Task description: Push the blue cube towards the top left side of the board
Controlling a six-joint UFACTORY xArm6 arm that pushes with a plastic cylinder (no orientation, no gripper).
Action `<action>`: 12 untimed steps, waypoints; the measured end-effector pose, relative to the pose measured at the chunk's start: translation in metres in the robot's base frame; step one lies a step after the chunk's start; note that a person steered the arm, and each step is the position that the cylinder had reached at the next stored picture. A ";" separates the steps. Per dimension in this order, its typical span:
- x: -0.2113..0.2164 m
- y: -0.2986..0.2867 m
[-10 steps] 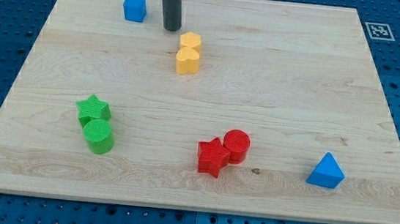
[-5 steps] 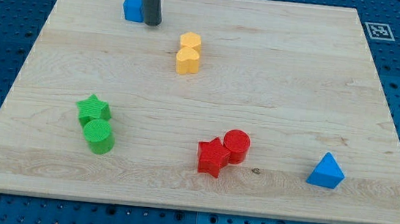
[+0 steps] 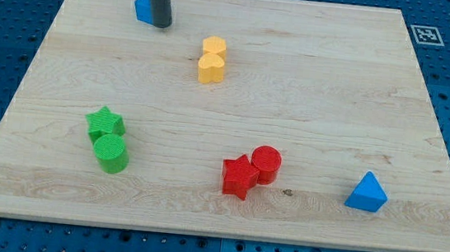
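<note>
The blue cube (image 3: 142,7) sits near the top left of the wooden board (image 3: 311,93), partly hidden behind my rod. My tip (image 3: 161,25) rests on the board against the cube's right side, touching it or nearly so. Only the cube's left part shows.
A yellow hexagon block (image 3: 214,46) and a yellow heart block (image 3: 210,68) stand together right of and below my tip. A green star (image 3: 104,121) and green cylinder (image 3: 111,153) sit at lower left. A red star (image 3: 239,176), red cylinder (image 3: 266,162) and blue triangle (image 3: 367,193) lie near the bottom.
My tip has slid left from beside the yellow blocks to the blue cube. The cube has shifted slightly left and up with it.
</note>
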State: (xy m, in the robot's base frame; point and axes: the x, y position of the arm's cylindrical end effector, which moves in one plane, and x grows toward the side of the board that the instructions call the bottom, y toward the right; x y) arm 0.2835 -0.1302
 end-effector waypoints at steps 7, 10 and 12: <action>-0.026 -0.010; -0.017 -0.009; -0.005 -0.009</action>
